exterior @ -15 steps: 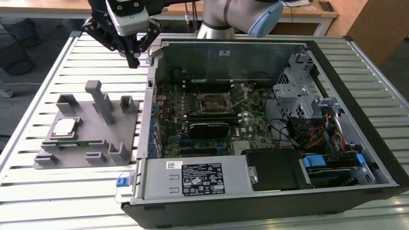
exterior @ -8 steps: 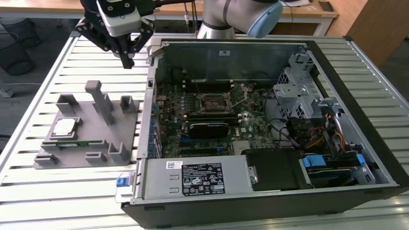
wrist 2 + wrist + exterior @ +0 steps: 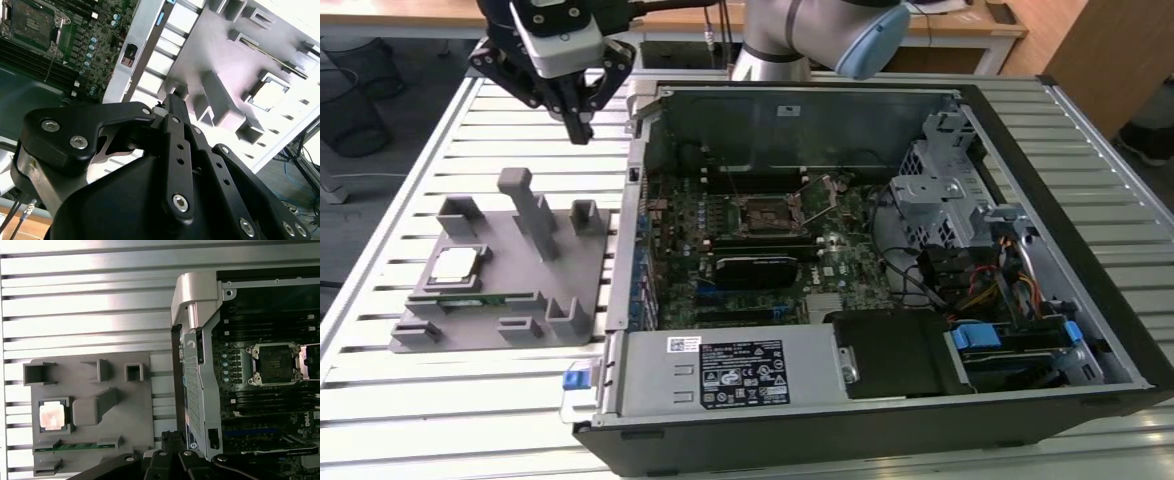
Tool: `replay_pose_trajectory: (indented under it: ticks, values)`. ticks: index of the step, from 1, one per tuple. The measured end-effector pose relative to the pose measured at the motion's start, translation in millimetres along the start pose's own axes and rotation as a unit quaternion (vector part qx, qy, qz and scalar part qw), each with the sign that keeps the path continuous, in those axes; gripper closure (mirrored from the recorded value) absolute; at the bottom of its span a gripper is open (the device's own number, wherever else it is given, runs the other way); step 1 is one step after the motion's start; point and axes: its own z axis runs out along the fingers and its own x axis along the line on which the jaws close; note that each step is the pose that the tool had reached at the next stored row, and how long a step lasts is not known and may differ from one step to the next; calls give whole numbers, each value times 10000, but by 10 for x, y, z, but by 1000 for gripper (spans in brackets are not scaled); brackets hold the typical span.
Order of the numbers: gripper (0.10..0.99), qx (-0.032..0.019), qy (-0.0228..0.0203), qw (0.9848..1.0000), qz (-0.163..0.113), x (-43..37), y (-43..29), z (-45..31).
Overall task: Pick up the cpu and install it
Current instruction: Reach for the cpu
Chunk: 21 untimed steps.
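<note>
Plainly, the gripper (image 3: 578, 128) hung above the slatted table (image 3: 414, 410) with its two fingers pinched together on nothing. It was over the strip between the far corner of the grey tray (image 3: 454, 327) and the wall of the open computer case (image 3: 881, 445). The cpu (image 3: 458, 263) lay flat in a square pocket on that tray, silver top up, with nothing touching it. From the gripper it sat toward the exterior view's left, nearer that camera and lower down, well apart. Being square, it offered no long axis. Its sides ran parallel to the tray's edges and to the green memory stick (image 3: 474, 298) just beside it. The socket (image 3: 771, 210), which looked empty, lay the opposite way, to the exterior view's right inside the case.
</note>
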Motion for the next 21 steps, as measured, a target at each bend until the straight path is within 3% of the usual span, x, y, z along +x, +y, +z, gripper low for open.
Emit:
replay_pose_trajectory:
  ticks: [13, 21]
  values:
    - [980, 0, 1, 10000, 0, 153, -13, 21]
    - [980, 0, 3, 10000, 0, 409, -33, 30]
